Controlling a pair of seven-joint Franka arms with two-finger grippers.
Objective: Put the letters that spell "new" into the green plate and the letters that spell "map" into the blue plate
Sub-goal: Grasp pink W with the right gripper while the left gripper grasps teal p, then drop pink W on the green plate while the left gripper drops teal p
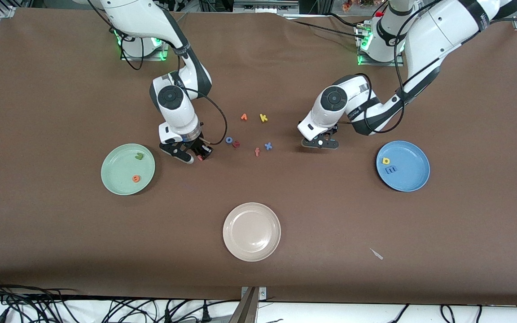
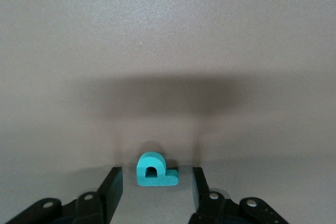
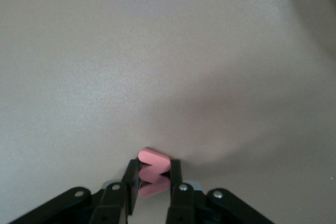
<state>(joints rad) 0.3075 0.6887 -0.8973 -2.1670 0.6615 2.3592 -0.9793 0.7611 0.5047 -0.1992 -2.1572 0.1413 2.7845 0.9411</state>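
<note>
Right gripper (image 3: 153,179) pinches the w (image 3: 154,164) on the table; left gripper (image 2: 157,182), spread, straddles the p (image 2: 155,170).

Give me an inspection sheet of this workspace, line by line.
Surface: brown table.
Job's things: green plate holds green n, orange e; blue plate holds yellow a, blue m.
Clutter: cream plate; spare letters mid-table.
Grippers: right gripper shut on pink w; left gripper open around teal p.
Cables: bundle along the camera-side edge.
Surroundings: metal frame parts and equipment past the far edge; metal post and white surface at the near edge.
</note>
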